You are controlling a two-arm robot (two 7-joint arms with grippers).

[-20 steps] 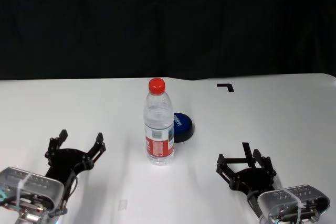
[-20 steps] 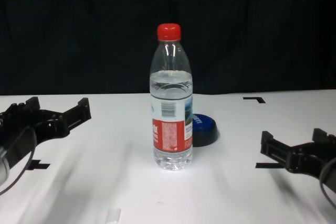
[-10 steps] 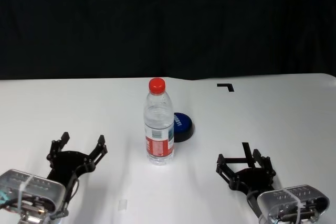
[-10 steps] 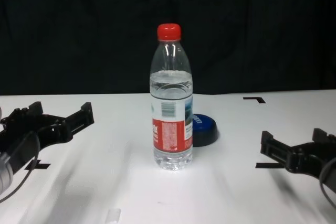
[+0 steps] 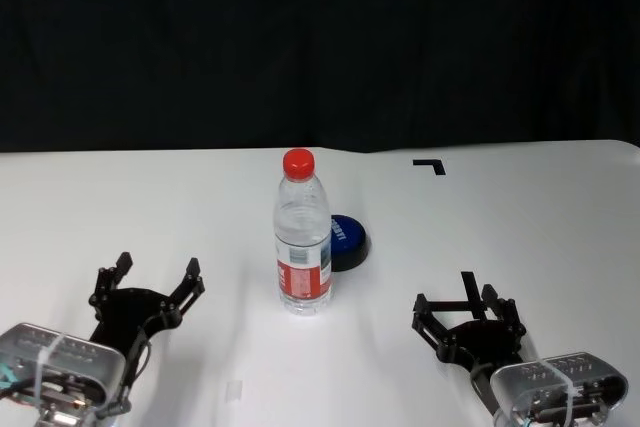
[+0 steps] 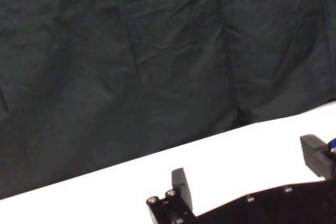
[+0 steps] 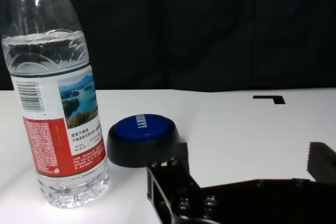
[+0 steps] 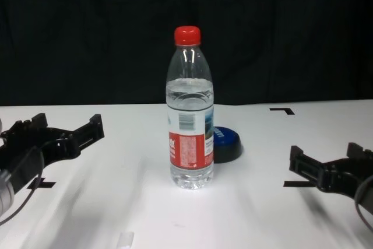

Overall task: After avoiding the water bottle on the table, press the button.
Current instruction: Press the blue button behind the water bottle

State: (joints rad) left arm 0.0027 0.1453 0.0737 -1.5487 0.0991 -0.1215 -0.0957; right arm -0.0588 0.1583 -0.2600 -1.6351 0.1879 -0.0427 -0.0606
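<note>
Your right tool rests low over the table, fingers spread and holding nothing; your left tool sits likewise on the far side of the water bottle, also spread and empty. Ahead of the right tool and off toward the left arm stands the bottle, upright, red cap on, filled most of the way to the shoulder. The button lies just beyond and beside it; whether the two touch, the pictures do not settle. From the right tool's own camera the button shows in full, with the bottle flanking it on the left-arm side, so the open approach looks to be from the right. Judge the bottle heavy enough with water to resist a light brush, but tall and narrow at the base: a knock high on the neck would likely tip it, and thin clear plastic will flex and slide on the smooth white top. You have nothing to grip here. The button looks like a rigid low dome on a dark base, squat and stable. Meet it on the crown of the blue cap, pressing straight down, keeping the tool's bottle-side finger clear of the label.
</note>
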